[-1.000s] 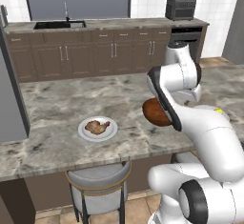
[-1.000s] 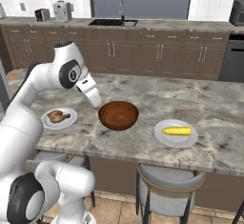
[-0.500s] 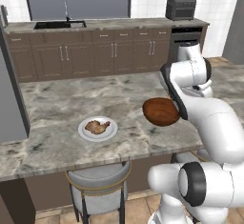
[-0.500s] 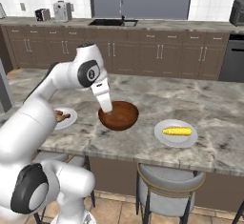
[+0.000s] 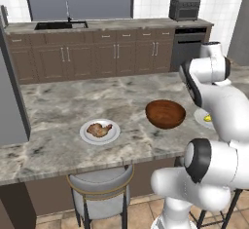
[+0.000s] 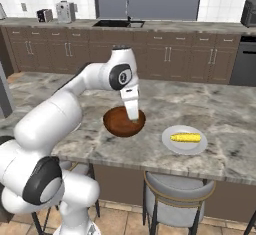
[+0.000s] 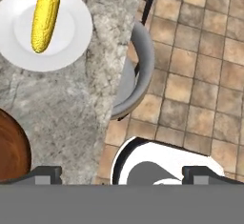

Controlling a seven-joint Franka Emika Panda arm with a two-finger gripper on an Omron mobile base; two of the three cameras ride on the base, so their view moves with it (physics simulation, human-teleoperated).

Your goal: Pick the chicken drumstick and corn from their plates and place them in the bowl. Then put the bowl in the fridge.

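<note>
The reddish-brown bowl (image 5: 165,113) (image 6: 120,125) stands empty on the marble island counter. Left of it, the chicken drumstick (image 5: 98,129) lies on a white plate (image 5: 113,136). The yellow corn (image 6: 185,138) (image 7: 45,19) lies on the other plate (image 6: 175,148) (image 7: 71,51), right of the bowl. My gripper (image 7: 125,173) hangs open above the counter's front edge, between the bowl (image 7: 12,151) and the corn plate, with nothing between its fingertips (image 7: 45,174). My gripper hides part of the bowl's rim in the right base view. The grey fridge (image 5: 8,101) stands at the far left.
A grey stool (image 5: 99,184) (image 6: 175,191) (image 7: 140,70) is tucked under the island's front edge, above tiled floor (image 7: 200,51). Dark brown cabinets (image 5: 112,52) with a sink (image 5: 61,25) line the back wall. A toaster oven (image 5: 184,9) sits at the back right.
My arm has swung right, from beside the drumstick plate, across the bowl, towards the corn plate. The gripper has stayed open. Bowl, plates and food have not moved.
</note>
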